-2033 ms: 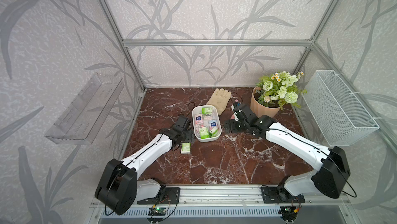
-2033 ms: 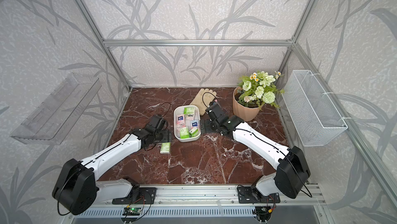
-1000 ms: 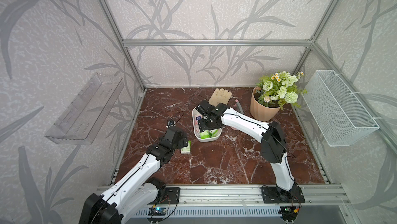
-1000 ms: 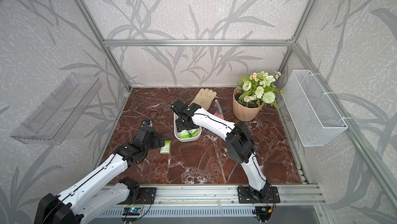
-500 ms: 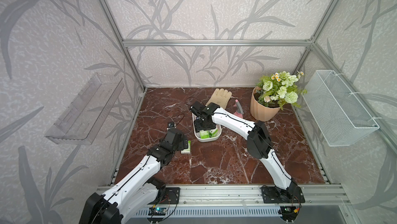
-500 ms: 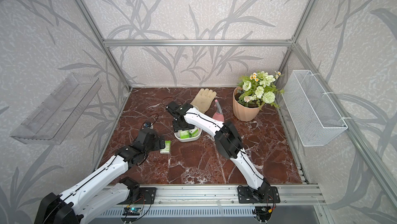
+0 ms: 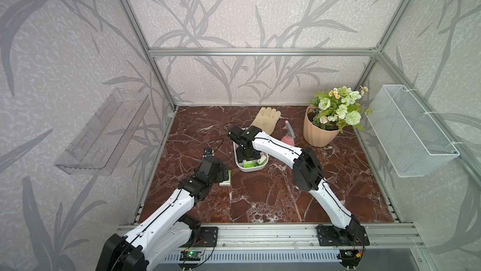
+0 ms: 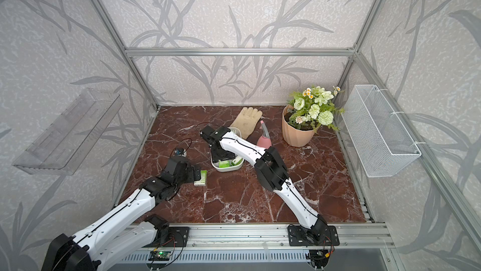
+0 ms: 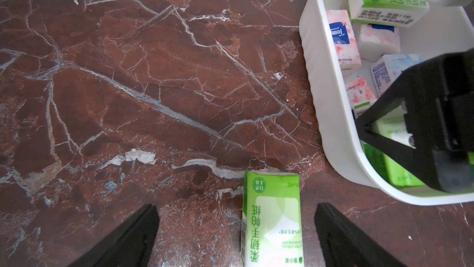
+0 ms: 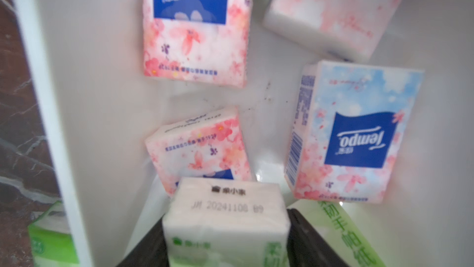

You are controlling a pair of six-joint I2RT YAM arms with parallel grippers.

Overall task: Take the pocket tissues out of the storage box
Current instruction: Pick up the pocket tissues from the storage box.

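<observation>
The storage box [image 7: 250, 169] [image 8: 227, 169] sits near the middle of the marble table [image 7: 260, 199], just near of a pale glove [image 7: 266, 120]; a pink spray bottle [image 7: 289, 137] and a flower pot [image 7: 321, 133] stand to its right. The right gripper [image 7: 248, 155] [image 10: 225, 218] reaches down into the box, and the wrist view shows its dark fingers [image 10: 304, 240] pressed against both sides of a green-and-white pack [image 10: 225, 229], so it has hold of that pack inside the box. Other pocket tissues lie on the box floor: three pink packs [image 10: 195, 29], a blue-and-pink pack [image 10: 354, 129] and another green pack [image 10: 341, 227] beneath the gripper. One loose green pack [image 7: 226, 180] [image 8: 201, 178] [image 9: 272, 219] lies flat on the table, just left of and nearer than the box, apart from its wall [image 9: 328, 99]. The left gripper [image 9: 236, 206] hovers over this pack with its jaws spread wide, holding nothing.
</observation>
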